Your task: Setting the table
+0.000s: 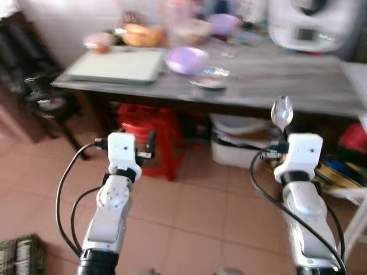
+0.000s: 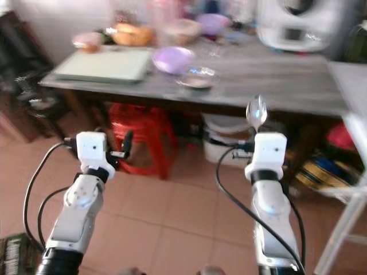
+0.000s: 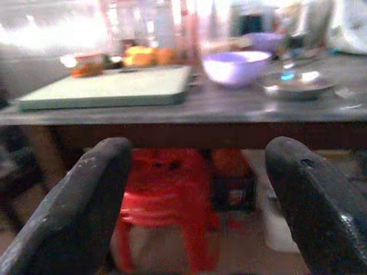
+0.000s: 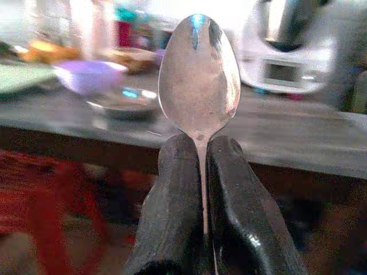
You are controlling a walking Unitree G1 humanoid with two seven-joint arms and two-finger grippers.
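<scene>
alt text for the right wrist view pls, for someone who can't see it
The right gripper is shut on the handle of a metal spoon, bowl end pointing up. Behind it, blurred, a dark table holds a purple bowl, a shallow metal dish and a white appliance.

Table (image 1: 298,86) front right bare, approach open; bowl (image 1: 185,59), dish (image 1: 210,78), board (image 1: 117,65) crowd left-centre.

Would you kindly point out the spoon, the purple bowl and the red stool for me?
spoon (image 4: 199,74): right wrist view, middle of its bowl.
purple bowl (image 1: 186,59): left eye view, inside of the bowl.
red stool (image 1: 153,129): left eye view, its upper body under the table.
</scene>
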